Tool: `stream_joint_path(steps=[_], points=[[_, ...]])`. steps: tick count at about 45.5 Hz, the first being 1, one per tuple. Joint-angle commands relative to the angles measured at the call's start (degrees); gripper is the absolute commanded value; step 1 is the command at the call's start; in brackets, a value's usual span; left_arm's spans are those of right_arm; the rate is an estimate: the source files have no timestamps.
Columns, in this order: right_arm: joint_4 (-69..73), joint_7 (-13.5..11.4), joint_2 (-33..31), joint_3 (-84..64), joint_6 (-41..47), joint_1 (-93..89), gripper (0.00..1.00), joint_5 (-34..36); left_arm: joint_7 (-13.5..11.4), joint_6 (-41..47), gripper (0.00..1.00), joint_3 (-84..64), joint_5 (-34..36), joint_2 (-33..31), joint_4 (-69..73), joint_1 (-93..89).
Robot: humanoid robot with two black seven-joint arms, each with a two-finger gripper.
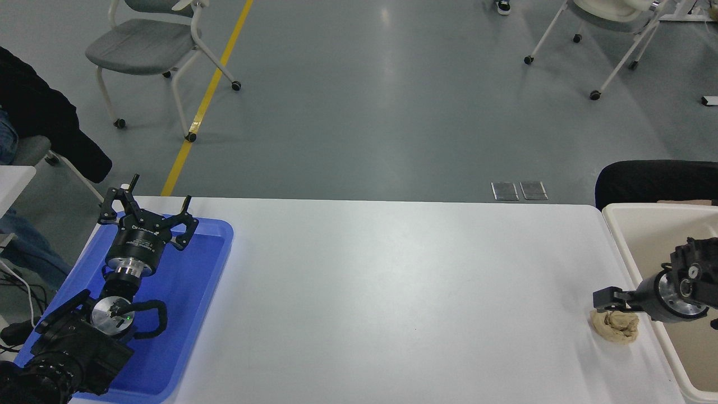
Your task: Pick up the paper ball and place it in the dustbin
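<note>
The paper ball (617,329), a lumpy tan wad, lies on the white table (392,292) near its right edge, close to the dustbin. The dustbin (621,238) is a cream-white bin at the table's right end, cut off by the picture's edge. My right gripper (609,299) comes in from the right over the bin's rim, points almost straight down and hangs just above the ball's upper edge, partly covering it. My left gripper (147,215) is parked open over the blue tray at the lower left.
A shallow blue tray (210,269) lies at the table's left end under the left arm. A black chair back (650,179) stands behind the bin. Chairs on castors stand on the grey floor beyond. A person in dark clothing sits at the far left.
</note>
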Motion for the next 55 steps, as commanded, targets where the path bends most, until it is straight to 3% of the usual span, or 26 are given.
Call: stream_joint_path(steps=[1, 7, 11, 18, 21, 22, 23, 30, 35, 44, 55], points=[[-6.2, 0.0, 4.1, 0.8, -3.2, -4.9, 1.0, -0.1, 0.0, 0.0, 1.0, 0.0, 0.0, 0.0, 0.0, -0.1], [-6.6, 0.0, 4.1, 0.8, -3.2, -5.4, 1.0, 0.0, 0.0, 0.0, 1.0, 0.0, 0.0, 0.0, 0.0, 0.0], [-6.8, 0.1, 4.1, 0.8, -3.3, -5.8, 0.91, -0.1, 0.0, 0.0, 1.0, 0.0, 0.0, 0.0, 0.0, -0.1], [-6.9, 0.3, 4.2, 0.8, -5.2, -6.3, 0.27, -3.5, 0.0, 0.0, 1.0, 0.0, 0.0, 0.0, 0.0, -0.1], [-7.0, 0.3, 4.2, 0.8, -5.2, -6.3, 0.16, -4.3, 0.0, 0.0, 1.0, 0.0, 0.0, 0.0, 0.2, -0.1], [-7.0, 0.3, 4.2, 0.8, -5.3, -6.3, 0.04, -4.3, 0.0, 0.0, 1.0, 0.0, 0.0, 0.0, 0.0, -0.1], [-7.0, 0.3, 4.2, 0.8, -5.3, -6.3, 0.0, -4.3, 0.0, 0.0, 1.0, 0.0, 0.0, 0.0, 0.0, -0.1], [-4.9, 0.7, 3.9, 0.4, -5.0, -4.9, 0.0, -4.5, 0.0, 0.0, 1.0, 0.0, 0.0, -0.1, 0.0, -0.1], [-0.3, 0.8, -0.4, -1.9, -4.5, 1.0, 0.0, -5.3, 0.0, 0.0, 1.0, 0.0, 0.0, -0.1, 0.0, -0.1], [13.2, 0.8, -6.5, -15.8, -3.8, 20.0, 0.0, -4.6, 0.0, 0.0, 1.0, 0.0, 0.0, -0.1, 0.0, -0.1], [26.9, 0.8, -8.3, -34.2, -3.5, 44.4, 0.0, -0.8, 0.0, 0.0, 1.0, 0.0, 0.0, -0.1, 0.0, -0.1]])
